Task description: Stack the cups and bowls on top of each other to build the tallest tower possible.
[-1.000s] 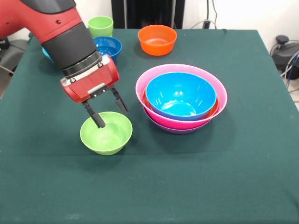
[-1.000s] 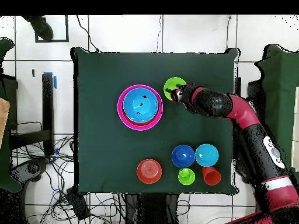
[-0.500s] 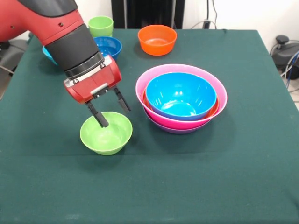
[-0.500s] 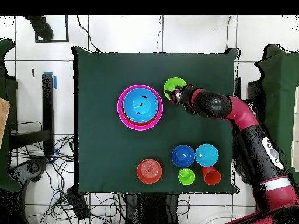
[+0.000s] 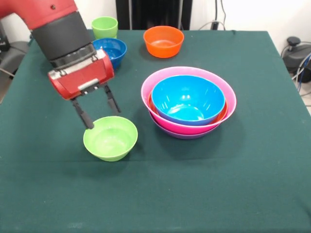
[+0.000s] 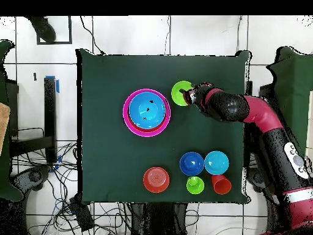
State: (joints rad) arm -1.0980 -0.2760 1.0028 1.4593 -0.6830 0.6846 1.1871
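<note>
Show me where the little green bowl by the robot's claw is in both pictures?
Front view: the small green bowl sits left of centre, under the gripper.
Overhead view: it sits upper right of centre.
Shared landmark: the tower of big bowls right beside it.

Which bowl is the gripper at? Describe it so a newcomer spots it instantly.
Start at the tower of nested large bowls. Beside it, alone on the green cloth under the open gripper, sits the small lime-green bowl. The only other lime-green piece is a cup.
</note>
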